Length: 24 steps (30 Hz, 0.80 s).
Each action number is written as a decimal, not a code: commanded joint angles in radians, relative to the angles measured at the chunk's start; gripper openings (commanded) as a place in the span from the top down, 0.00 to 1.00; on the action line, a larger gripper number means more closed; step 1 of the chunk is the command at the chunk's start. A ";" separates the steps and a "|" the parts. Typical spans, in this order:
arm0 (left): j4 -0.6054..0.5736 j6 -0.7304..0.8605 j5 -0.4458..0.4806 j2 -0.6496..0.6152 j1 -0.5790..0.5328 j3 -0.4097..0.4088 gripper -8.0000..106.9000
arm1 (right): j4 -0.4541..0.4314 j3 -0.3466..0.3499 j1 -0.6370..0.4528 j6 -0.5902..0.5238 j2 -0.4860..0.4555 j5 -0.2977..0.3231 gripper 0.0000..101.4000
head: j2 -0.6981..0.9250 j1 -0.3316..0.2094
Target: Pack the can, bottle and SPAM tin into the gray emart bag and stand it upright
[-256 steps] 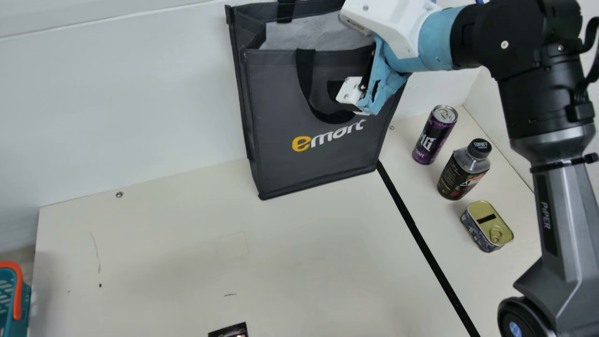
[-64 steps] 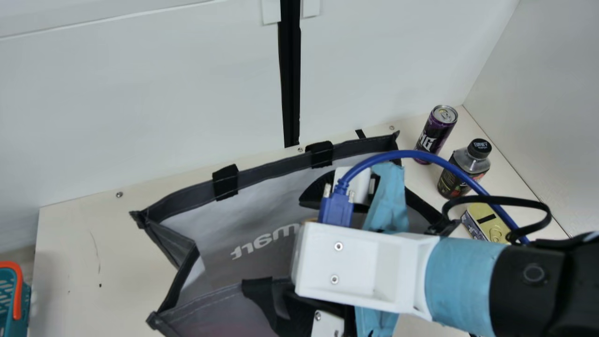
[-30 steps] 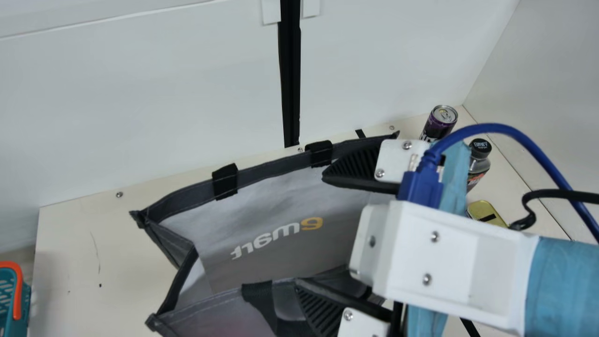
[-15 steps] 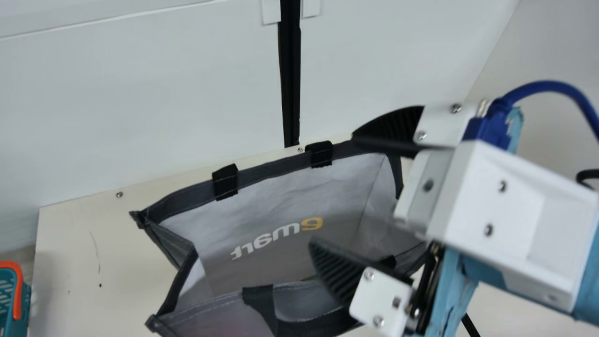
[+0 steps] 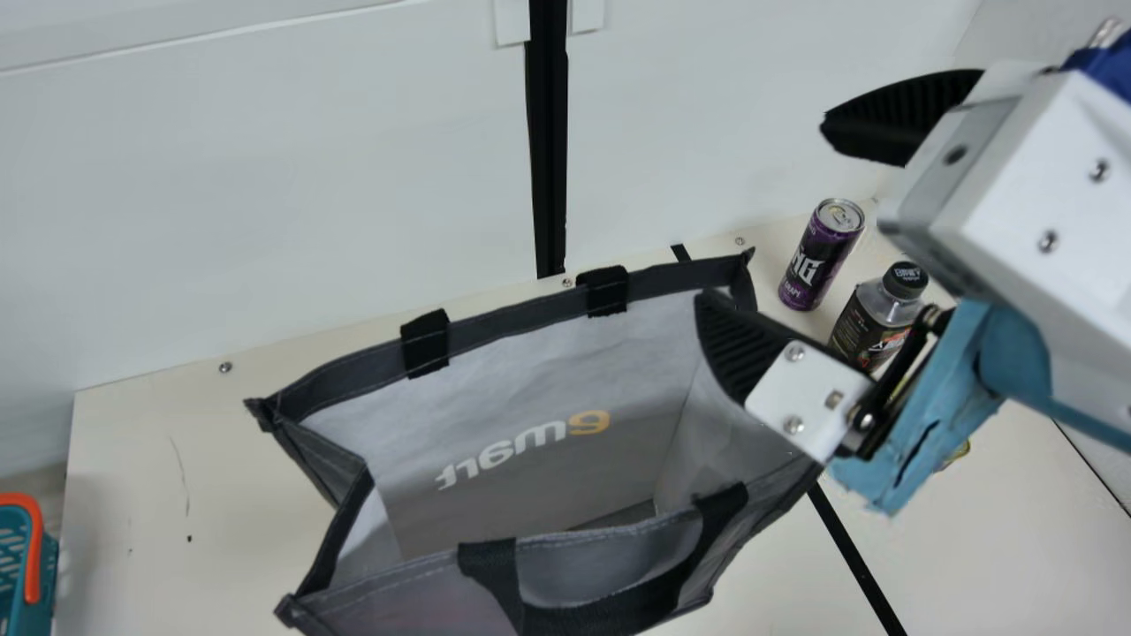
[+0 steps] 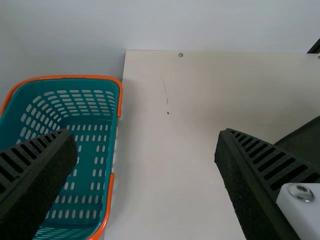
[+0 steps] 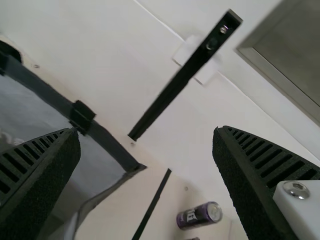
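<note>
R gripper [image 5: 760, 215] spread wide; gray fabric emart bag [image 5: 548, 353] below-L of it, tall purple metal can [image 5: 817, 261] + black-capped clear btl [image 5: 859, 327] below.

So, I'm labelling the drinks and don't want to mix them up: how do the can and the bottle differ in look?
The can is purple with mostly straight sides, while the bottle has a dark label and shoulders that narrow toward the top. The can ends in a silver lid; the bottle wears a black cap. The can is also slimmer than the bottle. Both stand upright outside the bag.
</note>
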 commanded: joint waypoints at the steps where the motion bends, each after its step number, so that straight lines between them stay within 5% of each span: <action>1: 0.000 0.000 0.000 0.000 0.000 0.000 0.15 | 0.005 -0.003 -0.046 0.000 0.003 0.001 0.06 | -0.001 -0.023; 24: 0.000 0.000 0.000 0.000 0.000 0.000 0.15 | 0.034 0.060 -0.375 0.084 0.036 0.001 0.06 | -0.001 -0.023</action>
